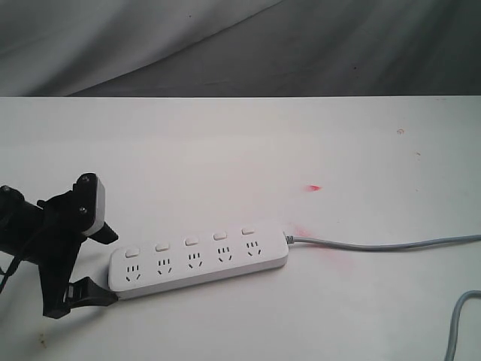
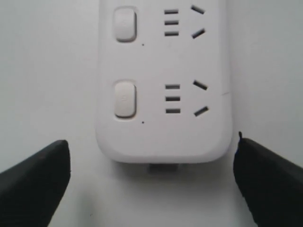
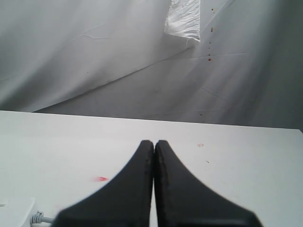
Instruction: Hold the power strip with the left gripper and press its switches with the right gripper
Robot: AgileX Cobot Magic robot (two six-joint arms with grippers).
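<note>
The white power strip [image 1: 199, 259] lies flat on the table, slanting up to the right, with its grey cord [image 1: 376, 245] running off to the right. Five small white switches [image 1: 191, 241] sit in a row above the sockets. My left gripper [image 1: 111, 268] is open at the strip's left end, one finger on each side and neither touching it. In the left wrist view the strip's rounded end [image 2: 163, 142] lies between the black fingertips [image 2: 45, 170], with two switches [image 2: 125, 98] showing. My right gripper [image 3: 154, 143] is shut on nothing above the table, out of the exterior view.
Red marks [image 1: 313, 187] stain the white table [image 1: 225, 150] near the strip's cord end. A second loop of grey cable [image 1: 458, 323] lies at the front right corner. A grey cloth backdrop [image 1: 240, 45] hangs behind the table's far edge.
</note>
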